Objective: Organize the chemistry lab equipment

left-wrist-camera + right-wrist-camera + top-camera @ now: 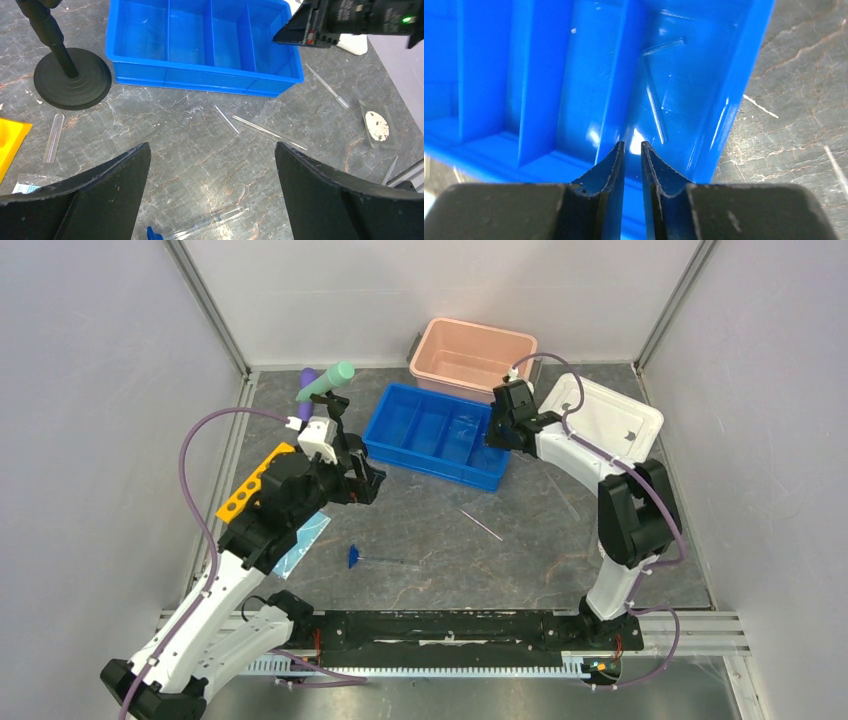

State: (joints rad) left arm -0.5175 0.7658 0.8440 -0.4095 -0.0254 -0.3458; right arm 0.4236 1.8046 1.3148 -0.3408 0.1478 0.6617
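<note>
Black fingers [100,200] of the left gripper [211,150] were seen spread wide above the grey table [200,170], with nothing held between them. Beneath them, a thin rod [267,132] was laid on the table, near the front wall of the blue divided tray [205,80]. The black clamp stand [72,77] was set beside the tray's left end, and the mint-green tube [328,381] was carried at its top, with the purple tube on the table behind it. The yellow holed tube rack [252,485] was partly hidden under the left arm, with the light-blue mask [305,540] just beside it. The clear measuring cylinder with a blue base [353,557] was left near the table's front. The right gripper [632,146] was held over the tray's right end compartment, its jaws parted only by a narrow slit and gripping nothing. Clear glass pieces [656,107] were laid in that compartment.
</note>
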